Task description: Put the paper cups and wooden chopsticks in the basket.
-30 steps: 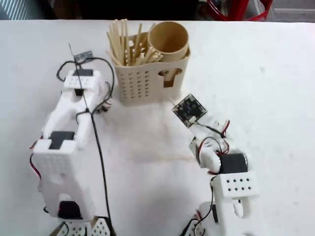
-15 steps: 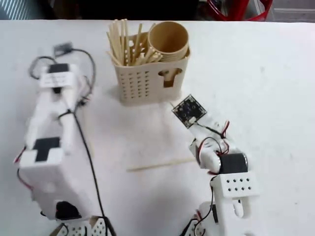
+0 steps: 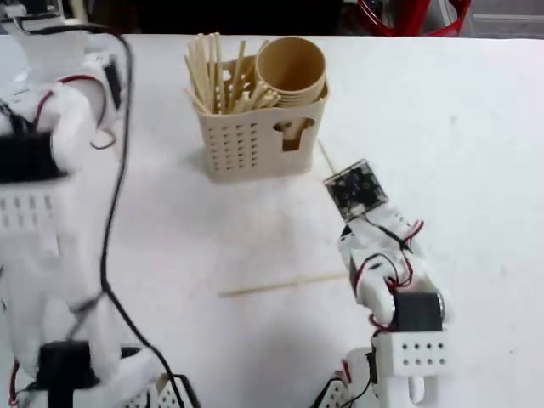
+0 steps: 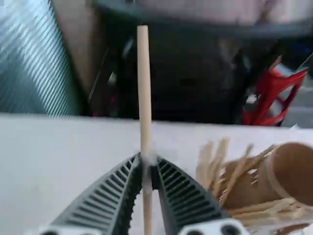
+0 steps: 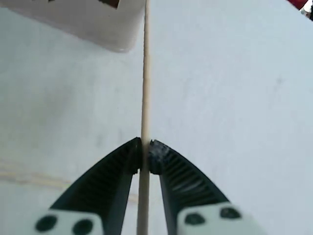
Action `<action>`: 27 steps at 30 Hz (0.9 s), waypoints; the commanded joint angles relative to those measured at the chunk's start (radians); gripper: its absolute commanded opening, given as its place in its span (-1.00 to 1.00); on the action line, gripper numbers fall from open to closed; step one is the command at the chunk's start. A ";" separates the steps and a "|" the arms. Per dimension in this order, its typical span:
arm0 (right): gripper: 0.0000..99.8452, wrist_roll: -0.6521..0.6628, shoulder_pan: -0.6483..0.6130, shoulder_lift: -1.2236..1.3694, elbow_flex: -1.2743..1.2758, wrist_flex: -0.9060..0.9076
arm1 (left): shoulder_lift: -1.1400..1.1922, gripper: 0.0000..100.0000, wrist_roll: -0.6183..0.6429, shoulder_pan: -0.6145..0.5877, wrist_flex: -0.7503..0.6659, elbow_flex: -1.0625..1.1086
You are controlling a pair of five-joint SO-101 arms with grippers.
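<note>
Right now my left claw point(image 4: 145, 162) pinches a thin pale wooden chopstick point(image 4: 143, 83), held high, I think, so it can drop into the cream plastic basket with holes point(image 3: 246, 144). My right claw point(image 5: 145, 149) squeezes another stick point(image 5: 145, 63) near the basket's right side. A third stick point(image 3: 280, 283) lies on the white table point(image 3: 459, 127), nearer.

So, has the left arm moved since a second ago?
Yes. In the high view the left arm has swung well away from the basket, which it stood close beside a second ago.
</note>
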 commanded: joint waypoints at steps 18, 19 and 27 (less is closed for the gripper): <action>-0.97 -0.072 0.007 -0.064 0.028 0.021 | 0.308 -0.96 -0.167 0.297 -0.545 -0.098; -0.97 -0.072 0.007 -0.064 0.028 0.021 | 0.317 -0.96 -0.149 0.288 -0.545 -0.098; -0.97 -0.072 0.007 -0.064 0.028 0.022 | 0.363 -0.95 -0.126 0.252 -0.483 -0.098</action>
